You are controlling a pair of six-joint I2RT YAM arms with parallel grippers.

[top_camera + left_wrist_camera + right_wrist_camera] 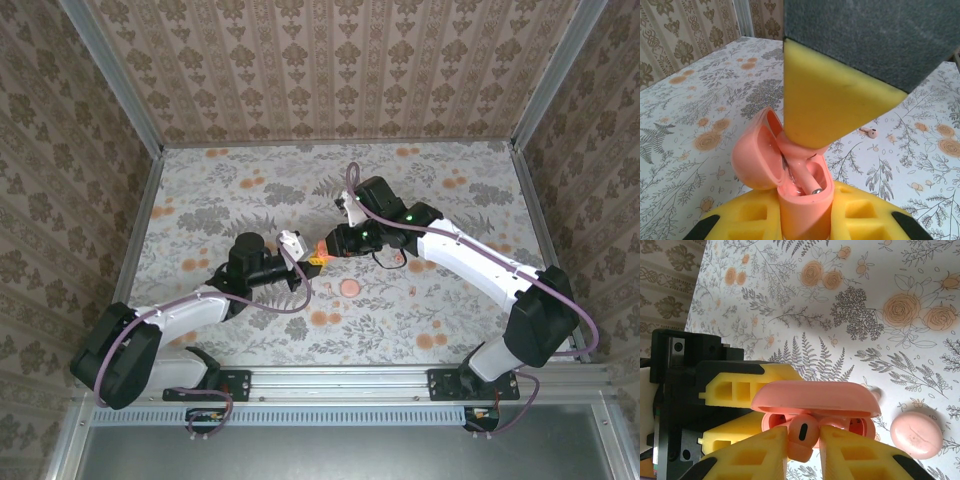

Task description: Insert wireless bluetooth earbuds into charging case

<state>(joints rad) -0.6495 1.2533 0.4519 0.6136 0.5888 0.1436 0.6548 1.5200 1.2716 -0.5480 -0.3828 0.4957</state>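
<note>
Currently, the first earbud is being inserted. The right end effector is clamped on an earbud, whose stem sits inside the open charging case. Directly ahead, the left end effector is closed on the case body and holds it above the bench with the lid swung back. The next move probably calls for a straight push into the well, then release. Beyond the case, the second earbud lies on the bench. A pink disc lies to one side.
</note>
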